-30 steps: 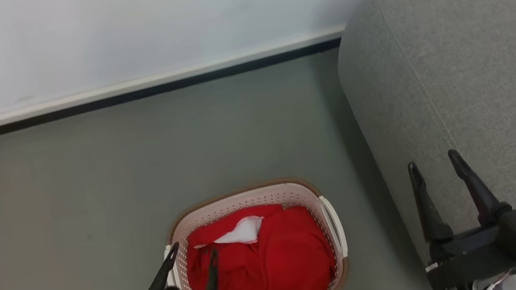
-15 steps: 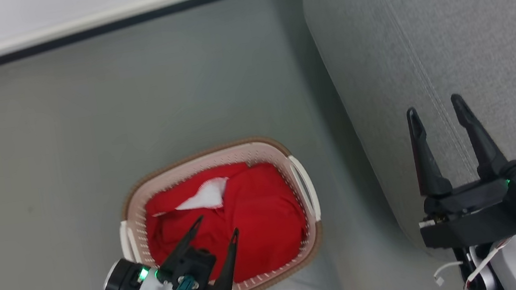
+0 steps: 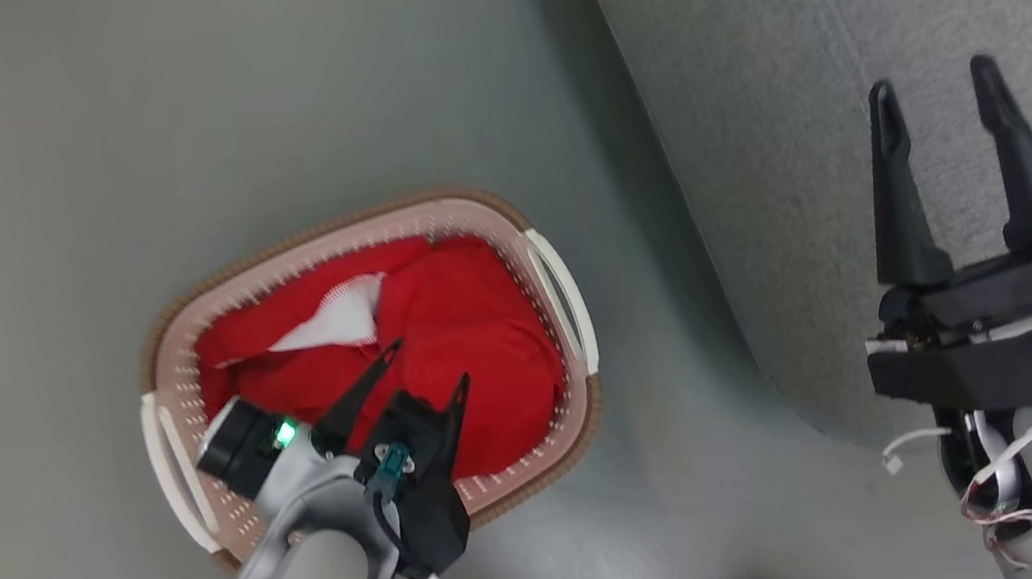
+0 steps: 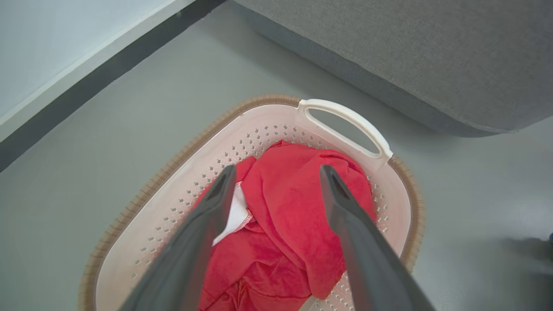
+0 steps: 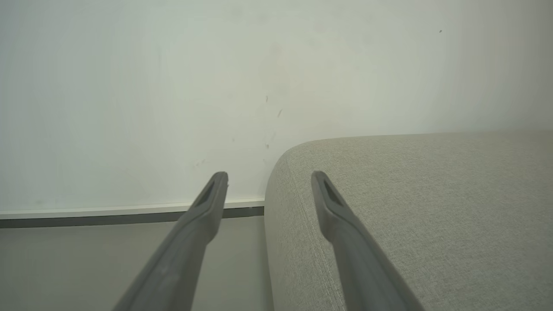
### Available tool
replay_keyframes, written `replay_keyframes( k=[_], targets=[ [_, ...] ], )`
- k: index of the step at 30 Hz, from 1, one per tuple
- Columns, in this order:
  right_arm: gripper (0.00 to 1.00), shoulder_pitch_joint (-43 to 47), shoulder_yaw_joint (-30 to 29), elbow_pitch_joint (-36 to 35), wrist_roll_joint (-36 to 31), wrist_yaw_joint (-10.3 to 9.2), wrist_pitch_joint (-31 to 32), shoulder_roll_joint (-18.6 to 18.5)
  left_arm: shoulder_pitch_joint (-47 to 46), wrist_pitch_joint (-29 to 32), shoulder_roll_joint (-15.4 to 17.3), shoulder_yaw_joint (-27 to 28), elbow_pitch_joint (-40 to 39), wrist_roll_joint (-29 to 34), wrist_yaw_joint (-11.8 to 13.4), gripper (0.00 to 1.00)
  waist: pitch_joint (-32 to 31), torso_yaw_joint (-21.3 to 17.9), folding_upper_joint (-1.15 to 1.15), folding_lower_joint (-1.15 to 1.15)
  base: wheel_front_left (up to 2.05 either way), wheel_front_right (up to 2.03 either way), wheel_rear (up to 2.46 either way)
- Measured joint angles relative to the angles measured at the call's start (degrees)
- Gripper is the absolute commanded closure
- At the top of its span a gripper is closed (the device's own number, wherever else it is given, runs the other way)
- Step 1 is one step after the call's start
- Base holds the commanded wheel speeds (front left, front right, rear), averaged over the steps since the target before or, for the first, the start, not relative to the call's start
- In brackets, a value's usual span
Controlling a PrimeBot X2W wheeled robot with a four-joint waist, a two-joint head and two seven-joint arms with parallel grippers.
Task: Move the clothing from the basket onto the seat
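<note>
The clothing (image 4: 289, 194) is looking soft and light, so the wide-open left tool (image 4: 277, 169) hovering over the basket (image 4: 268, 114) is best pinching its raised fold.

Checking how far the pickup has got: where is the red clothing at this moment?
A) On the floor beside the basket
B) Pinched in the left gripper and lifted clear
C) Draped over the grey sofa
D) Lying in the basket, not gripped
D: the clothing lies heaped inside the basket, and the left gripper is poised over it with its jaws open, gripping nothing.
</note>
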Motion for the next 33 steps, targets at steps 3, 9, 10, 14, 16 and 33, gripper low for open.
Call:
replay_keyframes(
  k=[3,9,10,14,16,33],
  targets=[
    [0.00,-1.32,-0.20,-0.90,0.01,0.00,0.00,0.21,-2.29,0.41,0.41,-0.80,1.03,0.64,-0.49,0.00,2.31,-0.54,0.00,0.00,0.00,0.00,0.00],
    [0.00,-3.55,-0.20,-2.30,0.00,0.14,0.00,0.71,-7.29,0.90,0.55,-1.54,2.54,1.69,-0.97,0.00,6.93,-1.52,0.00,0.00,0.00,0.00,0.00],
    [0.00,-3.98,-0.16,-2.56,0.00,0.29,0.00,0.79,-8.05,0.91,0.56,-1.71,2.75,1.96,-0.99,0.00,7.68,-1.66,0.00,0.00,0.00,0.00,0.00],
    [0.00,-5.56,0.03,-3.60,0.00,0.52,0.00,1.29,-10.96,0.97,0.54,-3.09,3.61,3.47,-1.44,0.00,10.75,-2.22,0.00,0.00,0.00,0.00,0.00],
    [0.00,-6.33,0.05,-4.16,-0.01,0.52,0.00,1.42,-12.45,1.18,0.60,-3.96,4.15,4.05,-1.57,0.00,12.28,-2.49,0.00,0.00,0.00,0.00,0.00],
    [0.00,-11.10,0.02,-5.13,-0.24,1.52,0.00,2.38,-21.63,3.50,3.01,-7.30,10.65,7.44,-2.43,0.00,23.62,-4.76,0.00,0.00,0.00,0.00,0.00]
  ],
)
